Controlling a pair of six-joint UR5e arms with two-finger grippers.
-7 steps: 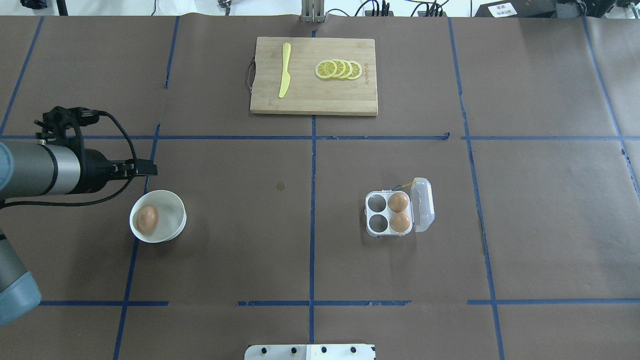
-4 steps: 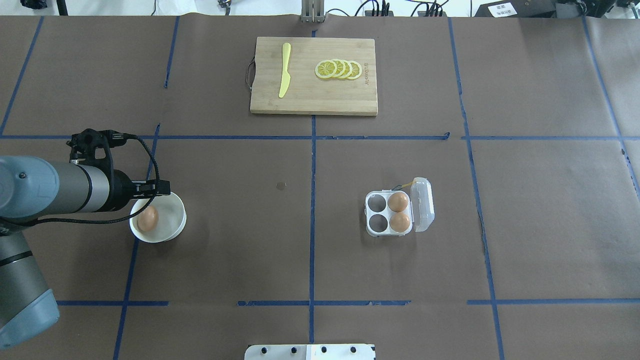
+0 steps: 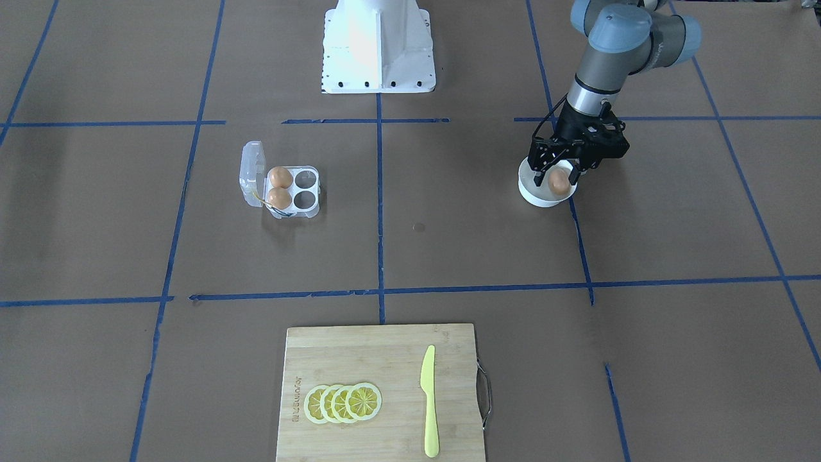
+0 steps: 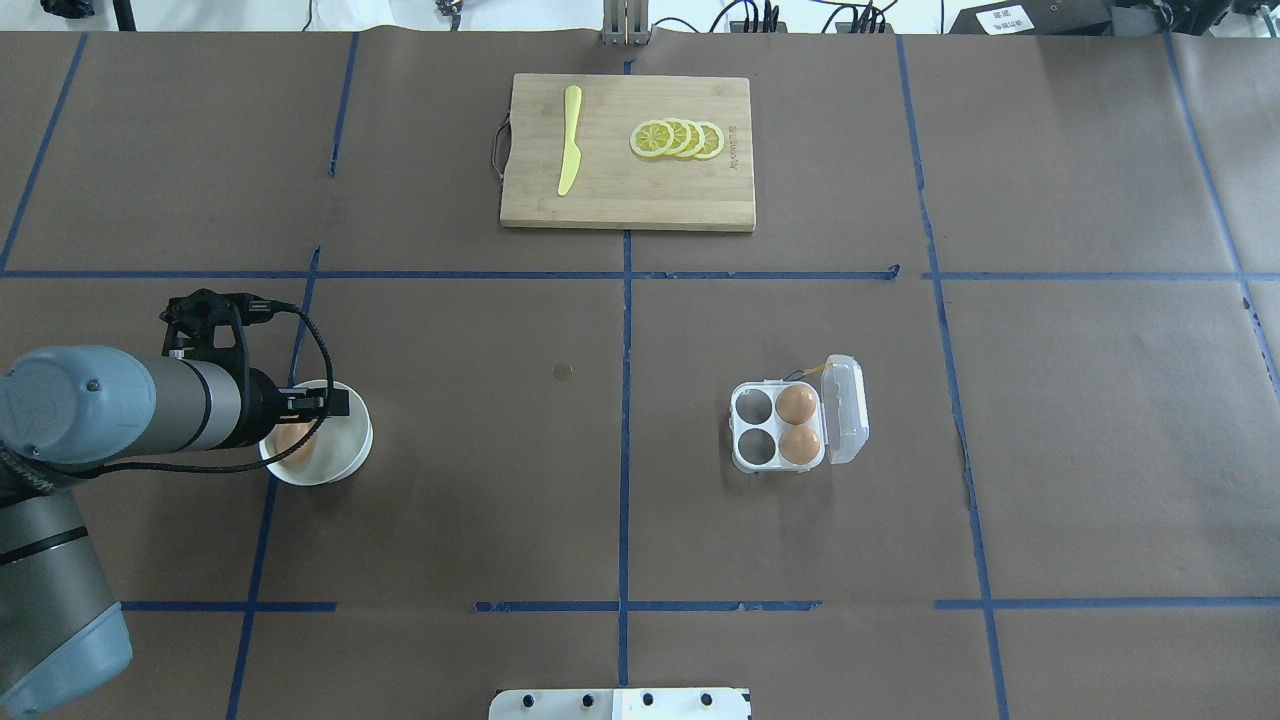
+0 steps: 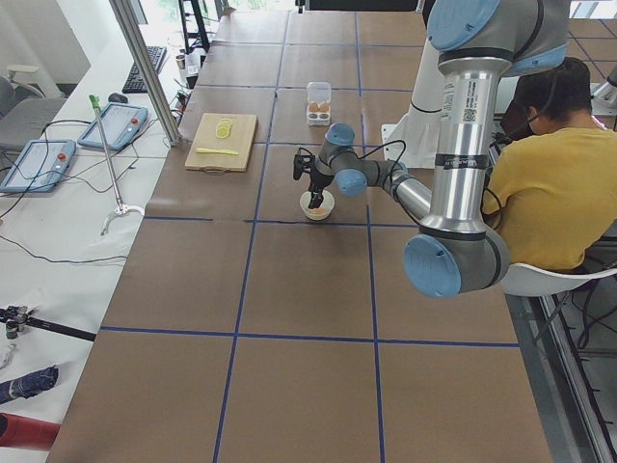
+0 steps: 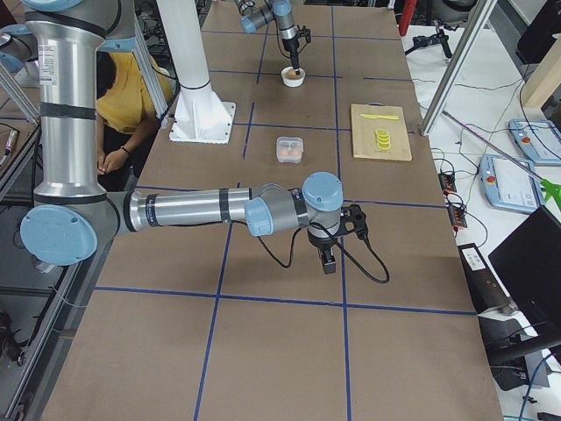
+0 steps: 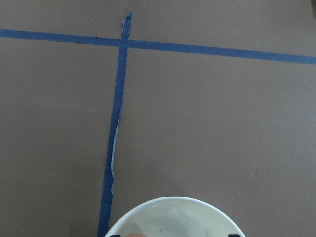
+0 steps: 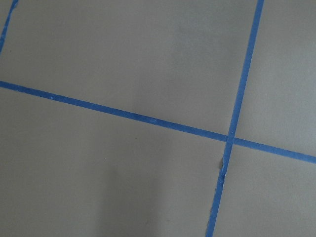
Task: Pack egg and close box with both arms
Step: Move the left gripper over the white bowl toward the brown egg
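Left arm over the bowl, egg not yet lifted.
The left arm (image 4: pixel 150 405) reaches over the white bowl (image 3: pixel 535 196) at the left end of the bench (image 4: pixel 620 500). Its jaws are released and spread wide just above the egg (image 3: pixel 559 183) lying inside. Well off to the right sits the box (image 4: pixel 756 446), lid (image 4: pixel 845 410) swung open, two more eggs (image 4: pixel 797 404) in the cups beside the lid. The right arm (image 6: pixel 193 209) hangs low over the bench; whether its jaws are released or clenched, I cannot tell.
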